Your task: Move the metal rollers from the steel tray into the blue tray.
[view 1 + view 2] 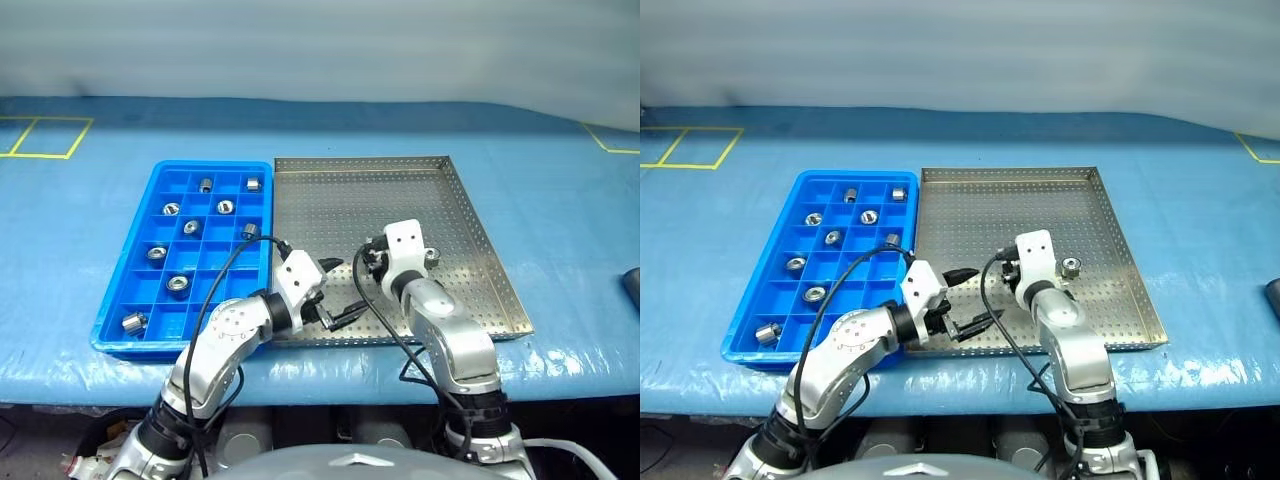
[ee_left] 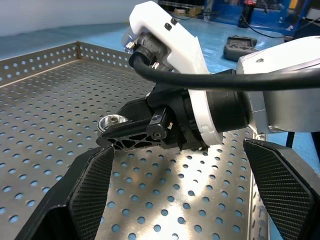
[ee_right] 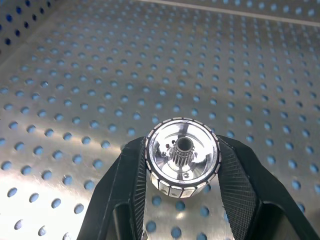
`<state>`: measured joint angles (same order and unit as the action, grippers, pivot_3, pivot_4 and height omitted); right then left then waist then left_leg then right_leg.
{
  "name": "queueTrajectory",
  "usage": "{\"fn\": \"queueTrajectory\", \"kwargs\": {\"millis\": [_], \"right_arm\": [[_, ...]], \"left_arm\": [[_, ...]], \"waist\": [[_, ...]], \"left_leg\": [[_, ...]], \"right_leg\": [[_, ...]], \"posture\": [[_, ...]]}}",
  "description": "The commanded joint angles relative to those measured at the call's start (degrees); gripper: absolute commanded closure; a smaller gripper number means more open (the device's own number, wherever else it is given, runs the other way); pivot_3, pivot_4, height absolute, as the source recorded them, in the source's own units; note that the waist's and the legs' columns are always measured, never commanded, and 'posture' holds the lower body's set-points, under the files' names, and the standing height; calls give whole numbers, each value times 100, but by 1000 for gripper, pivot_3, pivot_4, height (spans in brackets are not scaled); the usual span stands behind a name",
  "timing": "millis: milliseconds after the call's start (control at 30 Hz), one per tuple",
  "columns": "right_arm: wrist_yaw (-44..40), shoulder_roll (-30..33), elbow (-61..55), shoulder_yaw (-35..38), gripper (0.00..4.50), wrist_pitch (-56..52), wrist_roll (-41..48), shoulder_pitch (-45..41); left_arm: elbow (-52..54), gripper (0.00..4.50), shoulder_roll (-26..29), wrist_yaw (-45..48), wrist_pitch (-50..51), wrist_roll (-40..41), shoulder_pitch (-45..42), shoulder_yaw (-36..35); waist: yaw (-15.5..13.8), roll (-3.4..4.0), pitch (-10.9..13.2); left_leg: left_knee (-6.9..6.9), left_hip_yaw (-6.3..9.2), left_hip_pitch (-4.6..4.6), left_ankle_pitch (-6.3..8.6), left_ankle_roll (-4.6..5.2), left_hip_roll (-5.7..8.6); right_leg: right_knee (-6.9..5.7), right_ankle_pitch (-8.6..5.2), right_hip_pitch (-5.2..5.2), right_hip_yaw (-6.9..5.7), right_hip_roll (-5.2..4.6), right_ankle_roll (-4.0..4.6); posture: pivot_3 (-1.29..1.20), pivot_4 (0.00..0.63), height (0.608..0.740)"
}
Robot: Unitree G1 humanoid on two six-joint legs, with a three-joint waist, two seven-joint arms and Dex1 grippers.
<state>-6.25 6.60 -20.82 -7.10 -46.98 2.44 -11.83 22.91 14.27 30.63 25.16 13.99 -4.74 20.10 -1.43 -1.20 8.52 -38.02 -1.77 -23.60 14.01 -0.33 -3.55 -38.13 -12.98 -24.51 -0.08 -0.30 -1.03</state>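
Note:
In the right wrist view my right gripper is shut on a metal roller, a shiny ring with a toothed dark centre hole, lifted a little over the perforated steel tray. The left wrist view shows the same roller at the tip of one right finger. My left gripper stands open and empty over the steel tray's near edge, close to the left of the right hand. A roller shows just right of the right wrist's white housing. The blue tray lies left of the steel tray, with several rollers in separate compartments.
Both trays lie on a blue-covered table whose front edge runs just below them. Yellow tape marks lie at the far left and far right. A dark object sits at the right edge.

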Motion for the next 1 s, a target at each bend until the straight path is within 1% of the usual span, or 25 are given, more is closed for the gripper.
{"fn": "queueTrajectory", "kwargs": {"millis": [33, 133, 367, 567, 800, 1000], "right_arm": [[-258, 128, -353, -288, 2825, 39, -24, -503], [-470, 202, -252, -530, 2825, 74, -7, -892], [-941, 65, 431, -960, 2825, 429, 58, -1628], [-1226, -134, 996, -1118, 2825, 784, 83, -1911], [-1539, -376, 1663, -1356, 2825, 1201, 72, -2041], [-1683, -476, 2105, -1282, 2825, 1396, 114, -2020]], "left_arm": [[344, 0, -279, -525, -342, -93, 165, -324], [487, 0, -431, -854, -377, -97, 353, -564], [965, 0, -418, -1513, -458, -482, 843, -905], [1251, 0, -454, -1840, -459, -613, 1285, -1039], [1558, 0, -499, -2020, -475, -677, 1783, -1091], [1645, 0, -478, -1996, -464, -626, 1961, -1083]], "waist": [[-46, 0, 0], [-132, -1, 0], [-439, -1, 1], [-788, 1, 2], [-1336, 4, 4], [-1895, 5, 4]], "left_leg": [[0, 0, 0, 0, 0, 0], [5, 1, -2, 0, 0, 1], [9, 6, -4, 0, 0, 2], [11, 10, -9, 0, 0, 1], [14, 10, -16, 0, 0, -2], [15, 5, -23, 1, -2, -4]], "right_leg": [[0, 0, 0, 0, 0, 0], [2, 0, 0, -3, 0, 1], [6, -1, 0, -9, -1, 3], [11, -1, -2, -17, -1, 2], [17, -2, -7, -27, -1, 3], [21, -4, -15, -32, -1, 4]], "posture": [[233, 150, 740], [282, 150, 740], [427, 150, 740], [526, 150, 740], [578, 150, 740], [590, 150, 740]]}}
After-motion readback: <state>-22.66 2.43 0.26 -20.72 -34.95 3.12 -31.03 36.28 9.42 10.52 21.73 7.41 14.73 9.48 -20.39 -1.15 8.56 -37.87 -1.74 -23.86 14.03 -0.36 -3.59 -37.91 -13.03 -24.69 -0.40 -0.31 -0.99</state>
